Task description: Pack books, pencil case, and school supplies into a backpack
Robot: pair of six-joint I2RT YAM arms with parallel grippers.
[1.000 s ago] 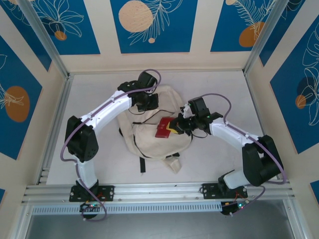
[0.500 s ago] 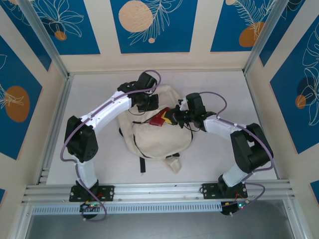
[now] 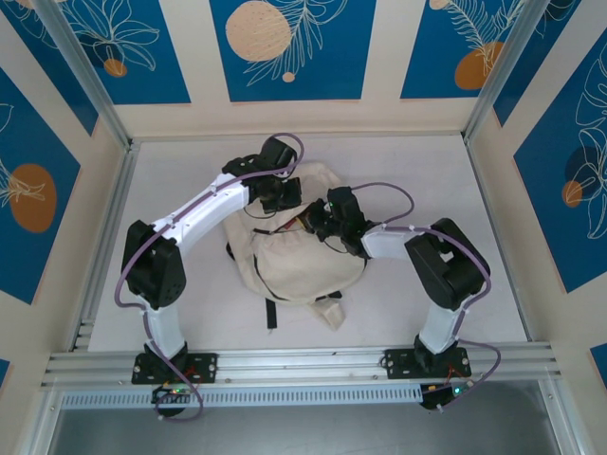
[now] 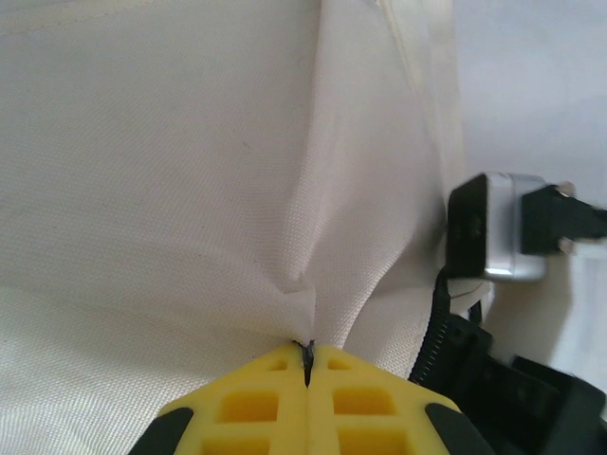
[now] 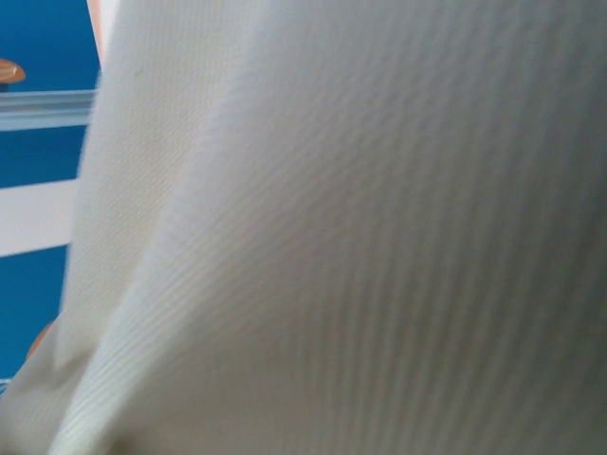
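Note:
The cream-white backpack (image 3: 308, 270) lies flat in the middle of the table. My left gripper (image 3: 282, 202) is at its upper edge; in the left wrist view its yellow fingers (image 4: 247, 403) are shut on a pinch of backpack (image 4: 190, 171) fabric beside the black zipper (image 4: 436, 332). My right gripper (image 3: 318, 222) is pushed into the bag's opening from the right. A sliver of a thin dark red book (image 3: 305, 225) shows there, the rest hidden under fabric. Cream cloth (image 5: 332, 237) covers the right wrist view, hiding those fingers. The pencil case and school supplies are out of view.
Black straps (image 3: 270, 313) trail from the bag's near end towards the arm bases. White tabletop (image 3: 427, 180) surrounds the bag, bounded by metal rails (image 3: 104, 237) on the left and blue patterned walls.
My right gripper has carried the red book left from on top of the bag into its opening, where the book is now almost hidden. The left gripper has kept its hold.

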